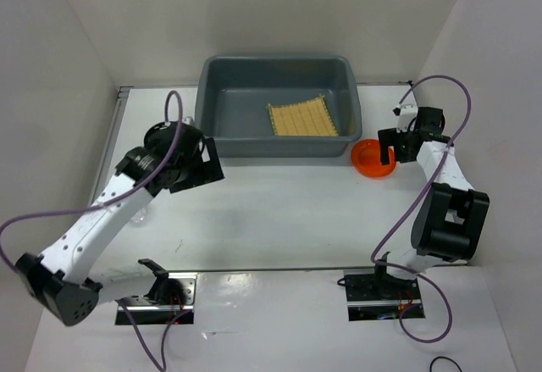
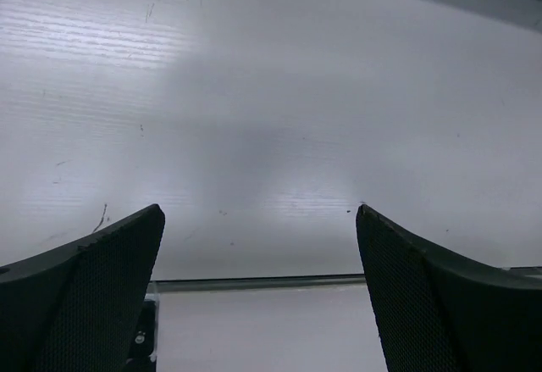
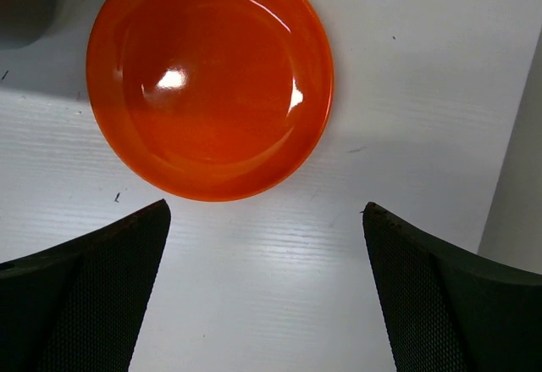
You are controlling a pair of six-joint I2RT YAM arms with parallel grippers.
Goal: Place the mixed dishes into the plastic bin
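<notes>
The grey plastic bin (image 1: 279, 75) stands at the back middle of the table, with the tan woven bamboo mat (image 1: 303, 119) flat in its right half. The small orange plate (image 1: 371, 158) lies on the table just off the bin's front right corner; in the right wrist view it (image 3: 210, 80) lies just ahead of the fingertips. My right gripper (image 1: 389, 147) (image 3: 262, 211) is open and empty, right beside the plate. My left gripper (image 1: 200, 167) (image 2: 260, 211) is open and empty over bare table, left of the bin. A faint clear glass (image 1: 141, 212) shows beside the left forearm. The black plate is not in view.
White walls close in the table on the left, back and right. The right wall (image 3: 517, 135) is close to my right gripper. The bin's corner (image 3: 25, 3) shows beside the plate. A seam (image 2: 254, 284) crosses the table near the arm bases.
</notes>
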